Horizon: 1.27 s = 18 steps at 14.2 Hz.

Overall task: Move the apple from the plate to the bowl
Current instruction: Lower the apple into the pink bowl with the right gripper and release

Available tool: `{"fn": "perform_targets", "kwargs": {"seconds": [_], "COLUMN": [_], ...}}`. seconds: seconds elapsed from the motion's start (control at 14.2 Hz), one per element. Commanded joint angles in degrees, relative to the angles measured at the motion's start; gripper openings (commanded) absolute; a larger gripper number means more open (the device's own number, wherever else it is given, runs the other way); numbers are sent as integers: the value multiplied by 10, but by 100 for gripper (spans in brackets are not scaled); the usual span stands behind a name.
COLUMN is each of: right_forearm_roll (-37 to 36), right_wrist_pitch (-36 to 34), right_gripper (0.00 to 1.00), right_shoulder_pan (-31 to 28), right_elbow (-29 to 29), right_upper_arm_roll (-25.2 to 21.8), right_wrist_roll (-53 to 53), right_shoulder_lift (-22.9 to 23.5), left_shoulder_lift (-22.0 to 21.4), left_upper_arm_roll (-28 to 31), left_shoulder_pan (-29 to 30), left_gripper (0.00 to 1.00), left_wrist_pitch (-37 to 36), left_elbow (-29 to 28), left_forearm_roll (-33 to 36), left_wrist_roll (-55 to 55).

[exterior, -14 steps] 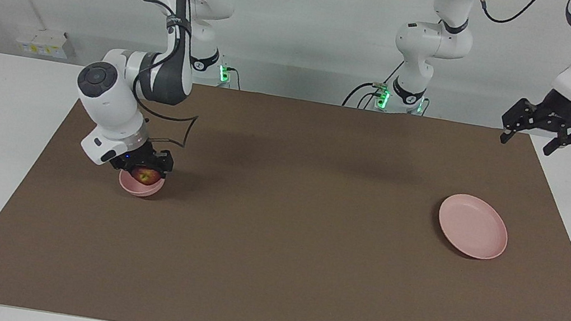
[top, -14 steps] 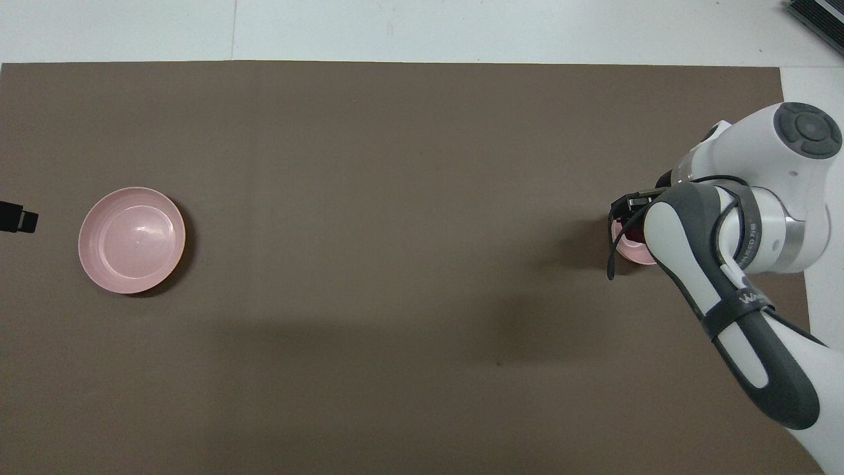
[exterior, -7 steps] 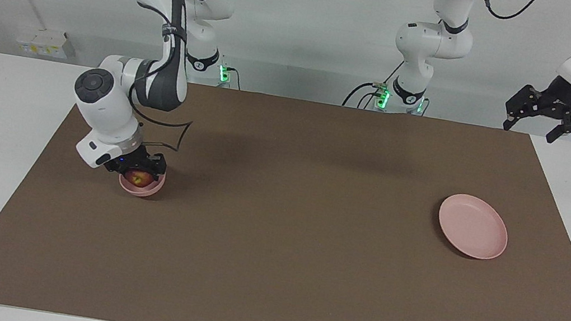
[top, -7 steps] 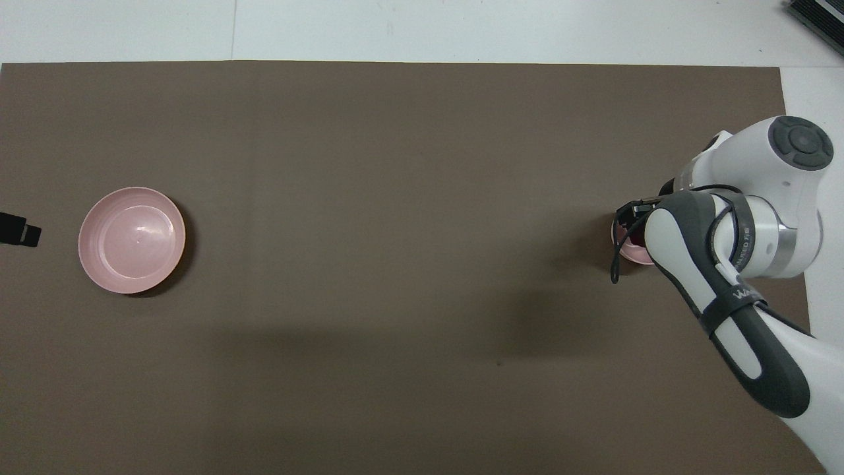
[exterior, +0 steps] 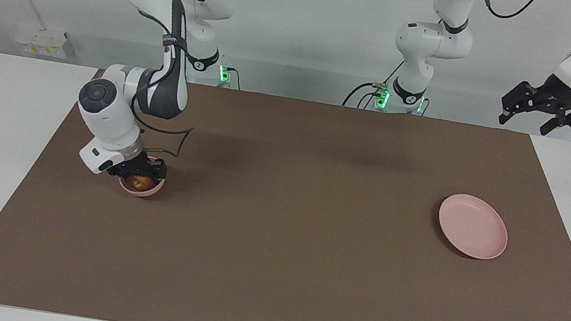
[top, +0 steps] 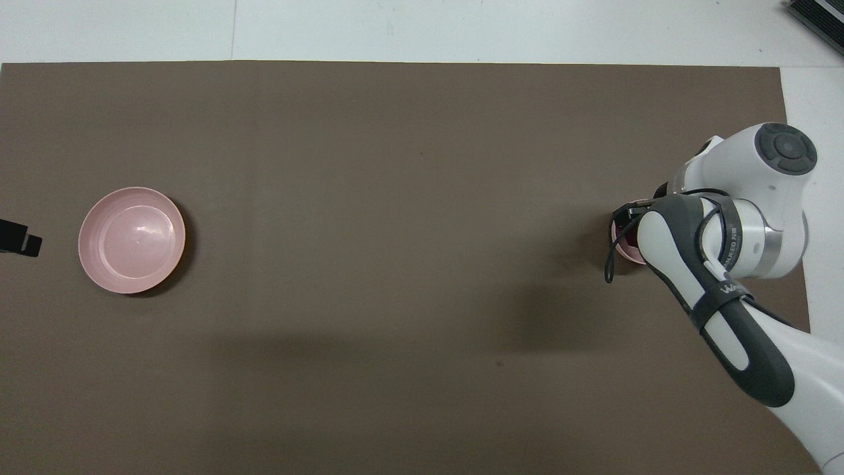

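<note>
- The right arm's end effector (exterior: 143, 175) sits low in the small pink bowl (exterior: 141, 188) at the right arm's end of the brown surface (exterior: 272, 249), with the dark red apple (exterior: 139, 182) showing just beneath its black fingers.
- The apple lies inside the bowl, below the rim line as seen from across the table; from here I cannot tell whether the fingers are clamped on the fruit or have parted from it.
- From above, the arm's own white and grey links cover nearly everything; only a sliver of the bowl (top: 623, 245) shows beside them.
- The wide pink plate (exterior: 472, 226) lies bare at the left arm's end of the surface, well apart from the bowl.
- The left end effector (exterior: 545, 106) hangs high over the table's corner at its own end, fingers spread and empty, waiting.
- The step in hand reads as the release, and the task looks all but finished.
- Done well, that means letting the apple's weight settle on the bowl's floor before the fingers part, then opening just enough to clear the fruit.
- The lift out should go straight up; a sideways drag could catch the rim and tip or slide so light a bowl.
- A round apple may roll a little once freed, though the deep walls should hold it.
</note>
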Motion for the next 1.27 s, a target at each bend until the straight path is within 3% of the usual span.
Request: {"fn": "perform_targets", "kwargs": {"seconds": [0.0, 0.21, 0.42, 0.56, 0.85, 0.99, 1.2], "right_forearm_roll": [-7, -6, -6, -6, -6, -6, -6], "right_wrist_pitch": [13, 12, 12, 12, 12, 11, 1], "right_gripper": [0, 0, 40, 61, 90, 100, 100], "right_shoulder_pan": [-9, -8, -7, -7, -7, -7, -5], "right_elbow": [-4, -4, -4, -5, -5, -5, -1], "right_upper_arm_roll": [7, 7, 7, 7, 8, 8, 8], "right_wrist_roll": [-7, -3, -2, -3, -2, -2, -1], "right_shoulder_lift": [0, 5, 6, 5, 5, 5, 3], "left_shoulder_lift": [-5, -5, -5, -5, -4, -5, -4], "left_upper_arm_roll": [-4, -4, -4, -4, -4, -4, -4], "left_shoulder_pan": [3, 4, 4, 4, 4, 4, 4], "left_gripper": [100, 100, 100, 100, 100, 100, 100], "left_wrist_pitch": [-8, -8, -8, -8, -8, -8, -8], "left_elbow": [2, 3, 2, 2, 2, 3, 2], "left_forearm_roll": [9, 9, 9, 9, 9, 9, 9], "left_wrist_roll": [-6, -6, -6, -6, -6, -6, -6]}}
